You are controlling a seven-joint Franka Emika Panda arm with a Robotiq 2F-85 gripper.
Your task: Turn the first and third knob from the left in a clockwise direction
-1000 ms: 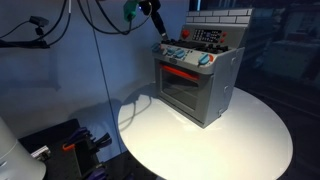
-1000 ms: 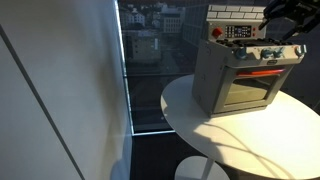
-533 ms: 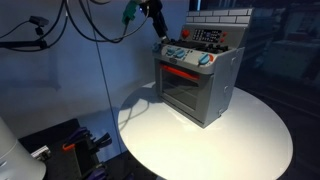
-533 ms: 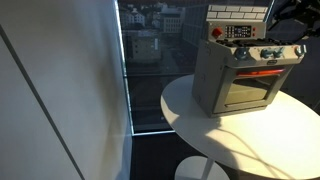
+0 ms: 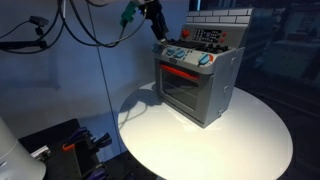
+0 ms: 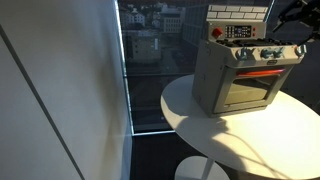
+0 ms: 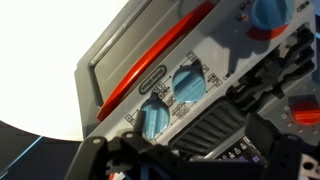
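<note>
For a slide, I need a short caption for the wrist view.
Wrist camera looking closely at the control panel of the toy oven, blue knobs beside the red door handle.

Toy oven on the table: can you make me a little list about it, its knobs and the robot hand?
thing: grey toy oven
stands on: round white table
front: door shut, with a red handle
controls: blue knobs in a row above the door
robot hand: gripper up by the oven's top corner; open
</note>
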